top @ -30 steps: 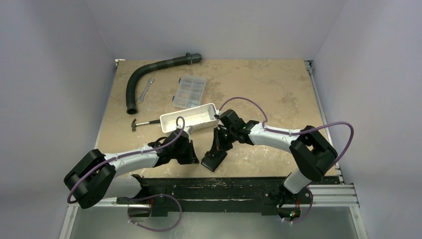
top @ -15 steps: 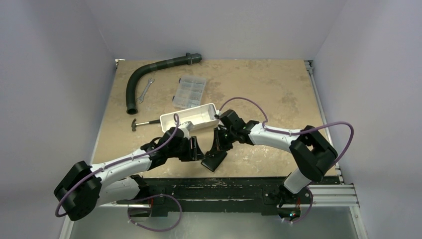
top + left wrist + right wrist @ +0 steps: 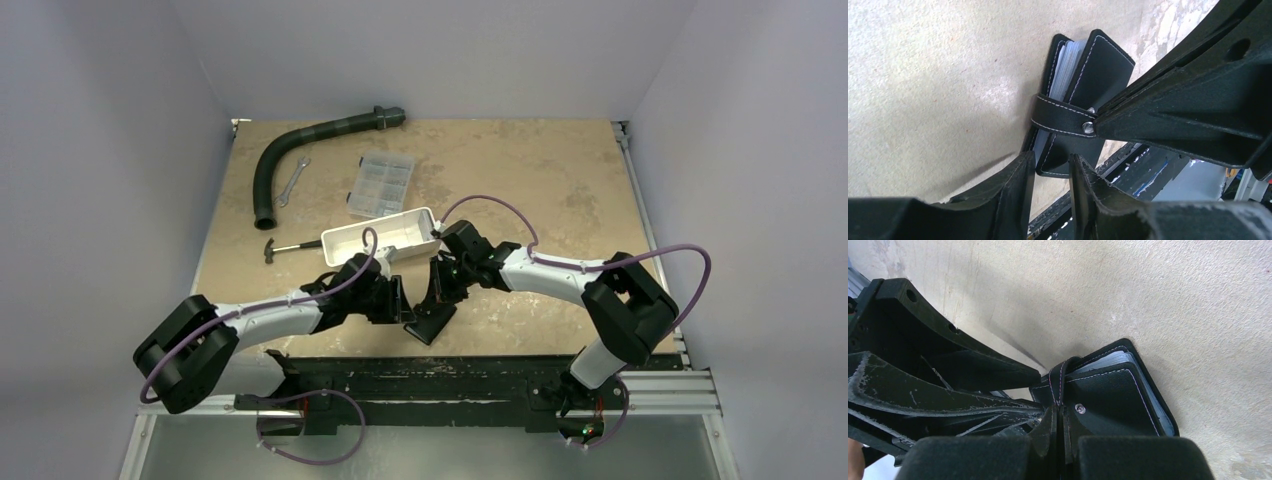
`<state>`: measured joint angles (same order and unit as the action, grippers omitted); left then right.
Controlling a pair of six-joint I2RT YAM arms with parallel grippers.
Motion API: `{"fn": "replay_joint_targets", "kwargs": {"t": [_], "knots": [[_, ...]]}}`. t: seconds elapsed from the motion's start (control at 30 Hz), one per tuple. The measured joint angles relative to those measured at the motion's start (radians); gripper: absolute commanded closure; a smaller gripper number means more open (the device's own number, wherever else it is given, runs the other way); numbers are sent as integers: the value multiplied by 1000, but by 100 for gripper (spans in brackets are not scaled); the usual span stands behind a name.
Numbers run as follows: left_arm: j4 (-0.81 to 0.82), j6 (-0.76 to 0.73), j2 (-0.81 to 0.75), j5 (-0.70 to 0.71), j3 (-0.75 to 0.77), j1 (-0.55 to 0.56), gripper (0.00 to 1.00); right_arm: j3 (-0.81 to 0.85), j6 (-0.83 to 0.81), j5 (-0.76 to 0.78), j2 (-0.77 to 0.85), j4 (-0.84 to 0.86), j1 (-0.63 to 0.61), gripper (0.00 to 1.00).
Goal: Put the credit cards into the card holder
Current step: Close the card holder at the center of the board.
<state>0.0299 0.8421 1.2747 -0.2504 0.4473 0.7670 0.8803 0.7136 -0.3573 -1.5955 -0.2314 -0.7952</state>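
From above, the holder is seen propped near the middle of the worktop's near edge. At the left wrist, the left gripper is held slightly apart and empty at the holder's corner. At the right wrist, the right gripper is seen clamped on the strap. Opening seems in hand; next, the cover needs pinching while the strap is pulled.

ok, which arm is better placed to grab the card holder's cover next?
Left. The left hand holds nothing, its jaws are apart, and it sits right at the card holder's lower edge. The right hand is shut on the strap, steadying the holder. Releasing would likely let it fall.
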Motion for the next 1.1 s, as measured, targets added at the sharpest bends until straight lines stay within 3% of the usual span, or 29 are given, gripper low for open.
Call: {"fn": "replay_joint_targets", "kwargs": {"t": [0.33,1.1], "knots": [[22,-1,25,-5,1,0,99,0,0,0,0,-2,0,100],[-28,-15,0,11,3,0,100,0,1,-3,26,-46,17,100]]}}
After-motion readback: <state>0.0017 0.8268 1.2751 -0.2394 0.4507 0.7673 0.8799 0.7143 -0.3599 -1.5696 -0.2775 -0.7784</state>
